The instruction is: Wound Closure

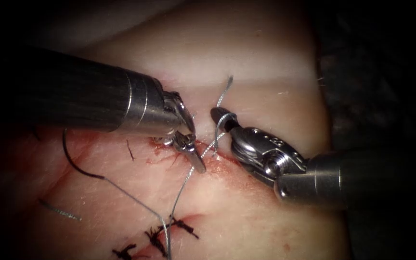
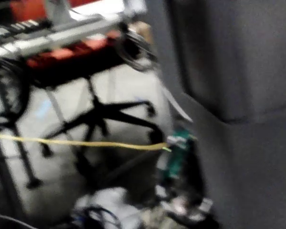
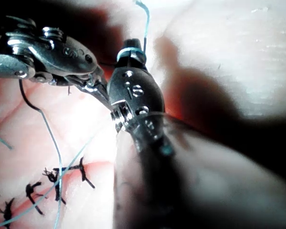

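Beyond the rig, the left wrist view takes in a workroom floor point(image 2: 124, 95), the base of a wheeled chair point(image 2: 102, 114) and a yellow cable point(image 2: 86, 142). What surface carries the tissue point(image 1: 246, 58) is lost in darkness.

On the tissue, we see the left end effector point(image 1: 199, 166) reaching in over the cut point(image 1: 217, 163). Its jaws are spread open and do not pinch the thread point(image 1: 181, 190). The right end effector point(image 1: 216, 114) is closed, with a turn of thread wound round its jaws. It does not grip the short tail that rises from the turn.

Neither holds the needle point(image 1: 75, 163), which lies free on the tissue, left of the cut and outside it. Red fluid point(image 1: 169, 154) stains the wound edge. Dark finished stitches point(image 1: 169, 230) sit nearer the camera, and a cut end of thread point(image 1: 58, 210) lies to the left.

We judge that good handling here means keeping the turn from slipping off the tip. Both strands should be pulled evenly and low, so that the thread does not saw the edge.
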Controlling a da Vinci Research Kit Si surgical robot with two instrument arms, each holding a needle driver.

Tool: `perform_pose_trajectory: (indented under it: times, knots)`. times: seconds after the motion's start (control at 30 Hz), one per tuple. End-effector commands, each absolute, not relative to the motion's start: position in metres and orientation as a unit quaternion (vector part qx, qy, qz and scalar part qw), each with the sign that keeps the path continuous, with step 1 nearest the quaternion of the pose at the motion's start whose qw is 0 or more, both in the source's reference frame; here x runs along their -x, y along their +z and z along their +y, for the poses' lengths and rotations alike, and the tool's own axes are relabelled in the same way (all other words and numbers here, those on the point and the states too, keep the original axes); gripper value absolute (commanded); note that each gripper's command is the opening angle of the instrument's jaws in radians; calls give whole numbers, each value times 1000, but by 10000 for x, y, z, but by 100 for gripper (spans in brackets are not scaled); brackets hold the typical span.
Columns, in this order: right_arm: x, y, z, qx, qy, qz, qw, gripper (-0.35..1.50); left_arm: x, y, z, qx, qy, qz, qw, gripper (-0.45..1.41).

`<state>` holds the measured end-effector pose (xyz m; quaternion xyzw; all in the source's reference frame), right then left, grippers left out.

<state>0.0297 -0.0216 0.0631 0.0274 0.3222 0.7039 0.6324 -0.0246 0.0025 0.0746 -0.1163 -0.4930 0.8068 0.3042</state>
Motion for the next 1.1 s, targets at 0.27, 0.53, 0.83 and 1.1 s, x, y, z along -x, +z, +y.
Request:
perform_pose_trajectory:
  times: [0.27,0.53,0.83,1.1]
  knots:
    - [-305,646,-219,-45,702,324,633,34,257,754,29,117,810,-484,309,-45]
    - [-307,650,-215,-46,704,324,630,59,260,756,29,116,809,-484,313,-45]
    - [-313,655,-209,-48,705,323,630,49,260,759,30,113,808,-483,318,-45]
    - [-319,650,-213,-61,701,323,633,59,256,762,26,108,805,-483,326,-45]
